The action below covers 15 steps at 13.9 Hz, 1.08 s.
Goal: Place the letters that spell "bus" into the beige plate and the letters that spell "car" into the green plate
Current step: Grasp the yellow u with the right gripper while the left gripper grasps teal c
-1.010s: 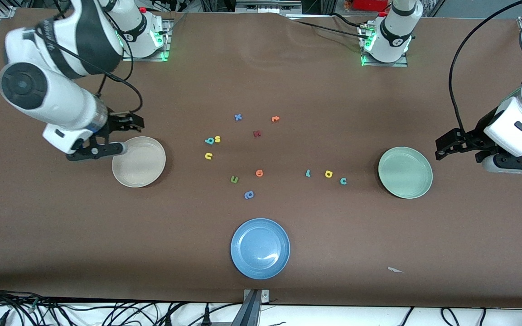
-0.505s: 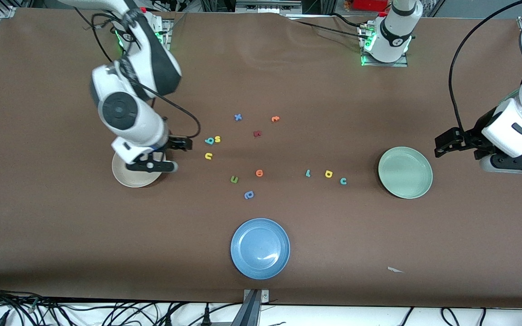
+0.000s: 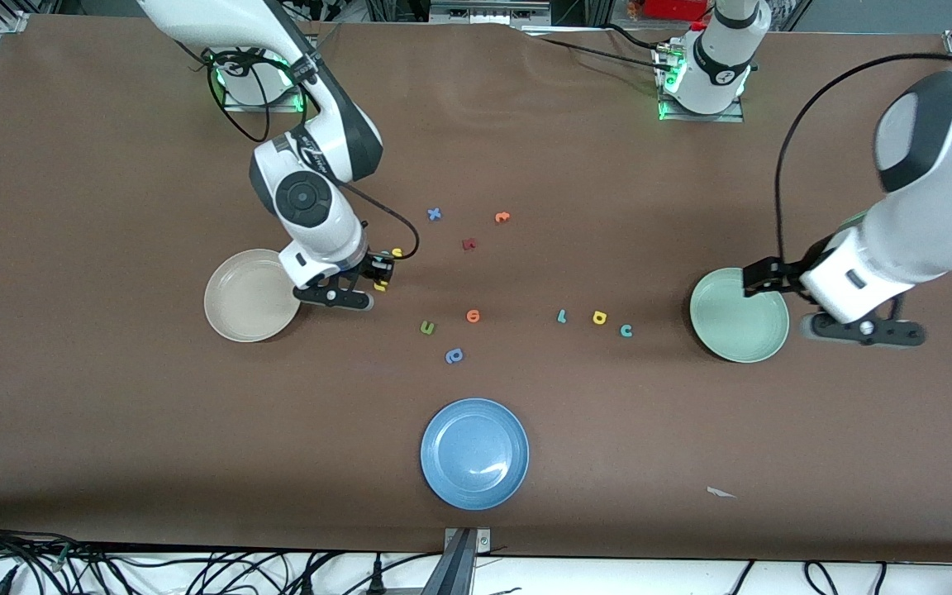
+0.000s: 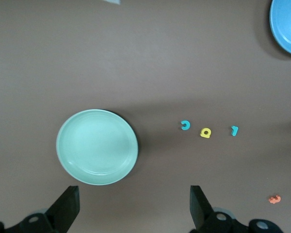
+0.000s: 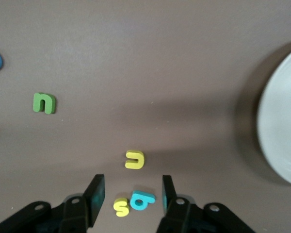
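Observation:
My right gripper (image 3: 380, 271) (image 5: 132, 195) hangs low over the teal "b" (image 5: 142, 200) and the yellow "s" (image 5: 121, 207). Its jaws are open and partly narrowed, with both letters in the gap and neither touched. The yellow "u" (image 5: 135, 159) (image 3: 379, 287) lies just clear of the fingertips. The beige plate (image 3: 253, 295) (image 5: 281, 141) sits beside them, toward the right arm's end of the table. My left gripper (image 3: 761, 277) (image 4: 133, 208) is wide open and empty over the table by the green plate's (image 3: 739, 315) (image 4: 97, 146) rim. The teal "c" (image 4: 185, 125), yellow "a" (image 4: 205, 132) and teal "r" (image 4: 234, 130) lie in a row beside that plate.
A blue plate (image 3: 474, 453) stands near the front edge. Loose letters lie mid-table: green (image 3: 427, 328), orange (image 3: 473, 315), blue (image 3: 454, 356), dark red (image 3: 468, 244), a blue "x" (image 3: 434, 214) and another orange one (image 3: 502, 217).
My right arm swung from beside the beige plate across it to the "b" and "s", and its jaws narrowed. My left arm moved in to the green plate's rim.

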Available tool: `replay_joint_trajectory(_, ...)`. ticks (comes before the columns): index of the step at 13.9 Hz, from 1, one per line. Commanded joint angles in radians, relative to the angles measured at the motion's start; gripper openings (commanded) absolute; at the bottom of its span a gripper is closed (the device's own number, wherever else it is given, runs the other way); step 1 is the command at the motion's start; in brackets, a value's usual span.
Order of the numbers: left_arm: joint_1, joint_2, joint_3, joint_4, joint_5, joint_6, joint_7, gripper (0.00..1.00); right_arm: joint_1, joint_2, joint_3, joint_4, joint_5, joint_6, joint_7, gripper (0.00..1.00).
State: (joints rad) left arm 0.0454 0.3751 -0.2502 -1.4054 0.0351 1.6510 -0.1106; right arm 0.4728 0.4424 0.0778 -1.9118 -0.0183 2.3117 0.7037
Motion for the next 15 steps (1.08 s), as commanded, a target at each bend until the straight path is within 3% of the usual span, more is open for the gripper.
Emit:
replay_joint_trajectory(1, -0.044, 0.077, 0.008, 0.003, -0.035, 0.048, -0.032, 1.0, 0.007, 0.042, -0.004, -0.021, -0.005, 0.096, 0.025, 0.54)
replay_joint_trajectory(6, -0.067, 0.091, 0.006, -0.223, -0.109, 0.278, -0.046, 0.99, 0.02, 0.122, -0.007, -0.02, -0.02, 0.185, 0.056, 0.54)
replay_joint_trajectory(9, -0.108, 0.091, 0.006, -0.378, -0.107, 0.485, -0.115, 0.99, 0.032, 0.133, -0.012, -0.021, -0.023, 0.196, 0.069, 0.53)
replay_joint_trajectory(15, -0.143, 0.139, 0.008, -0.521, -0.093, 0.775, -0.26, 0.94, 0.032, 0.127, -0.016, -0.046, -0.023, 0.192, 0.071, 0.51)
